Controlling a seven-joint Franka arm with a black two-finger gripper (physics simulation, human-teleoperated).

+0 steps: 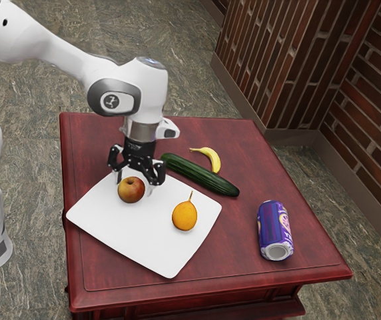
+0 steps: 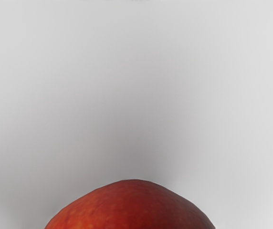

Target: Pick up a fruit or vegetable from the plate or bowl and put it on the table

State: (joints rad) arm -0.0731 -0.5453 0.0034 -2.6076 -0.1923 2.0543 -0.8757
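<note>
While the claw (image 1: 135, 187) straddles the apple (image 1: 131, 191): the step in hand looks like lining up for the grasp, with lifting and placing yet to do.
Claw: fingers spread, one to either side of the fruit and not pinching it.
Apple: on the plate (image 1: 144, 250), close to its far corner; the wrist view has its red top just under the hand.
Next move: close on the apple's sides, probably after a slight further drop, then raise it straight up before going sideways.
Plate: pale and flat, its near corner pointing at the table's near edge; a low pinch could scrape it or drag it along.
Orange fruit (image 1: 184, 217): also on the plate, towards the corner nearest the can (image 1: 274, 230), apart from the claw.
Cucumber (image 1: 200, 176): just beside the plate's edge, with the banana (image 1: 212, 159) beyond; a low swing that way could knock either.
Table (image 1: 244, 270): the likely goal, perhaps between the plate's near corner and the can, set down gently because a round apple may roll.
</note>
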